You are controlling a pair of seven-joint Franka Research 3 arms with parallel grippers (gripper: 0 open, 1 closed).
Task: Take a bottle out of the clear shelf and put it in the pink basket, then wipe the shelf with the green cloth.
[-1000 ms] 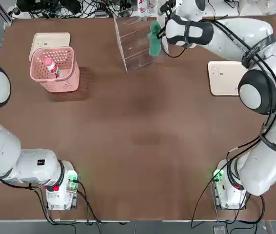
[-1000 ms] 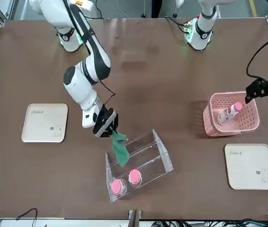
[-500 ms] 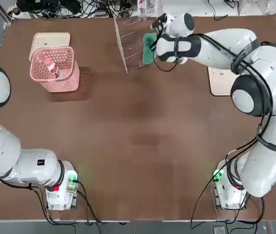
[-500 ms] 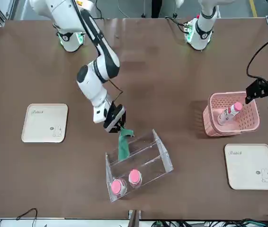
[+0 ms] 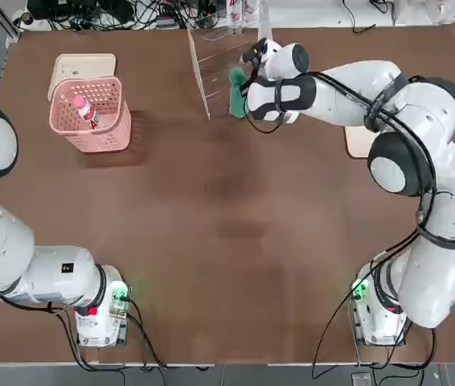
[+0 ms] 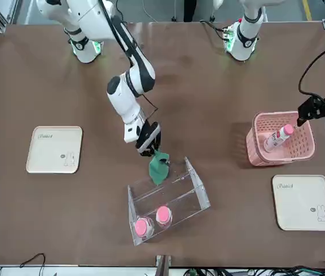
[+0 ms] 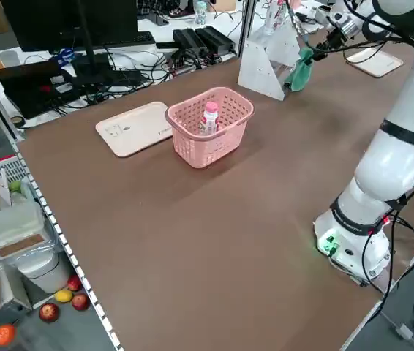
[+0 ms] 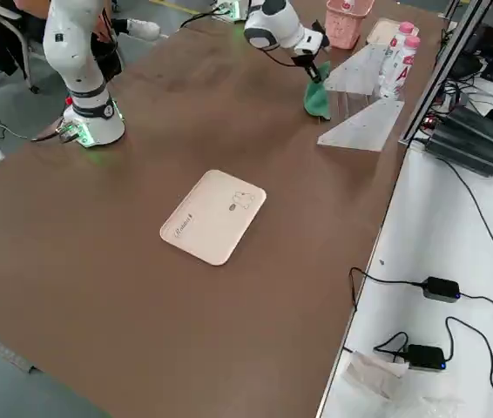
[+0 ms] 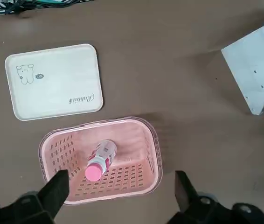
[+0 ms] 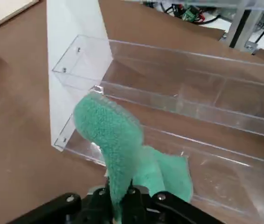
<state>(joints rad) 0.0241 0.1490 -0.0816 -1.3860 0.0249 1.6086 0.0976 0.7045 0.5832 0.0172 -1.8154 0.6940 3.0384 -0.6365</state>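
Observation:
My right gripper (image 6: 149,146) is shut on the green cloth (image 6: 159,167), which hangs bunched against the lowest step of the clear shelf (image 6: 177,195) at its open front. From the right wrist, the green cloth (image 10: 115,140) drapes over the clear shelf's (image 10: 178,100) front edge. Two pink-capped bottles (image 6: 153,221) stand at the shelf's far end. The pink basket (image 5: 91,114) holds one bottle (image 5: 85,110) lying tilted. My left gripper (image 9: 120,182) hovers open, high above the pink basket (image 9: 101,161).
A cream tray (image 5: 81,64) lies just behind the basket. A second cream tray (image 8: 213,215) sits on the robot's right side, partly under the right arm in the top view. Cables and gear line the far table edge behind the shelf.
The right gripper has carried the cloth toward the robot's left and slightly nearer, across the shelf's front. The cloth hangs more bunched now. The left arm has stayed put.

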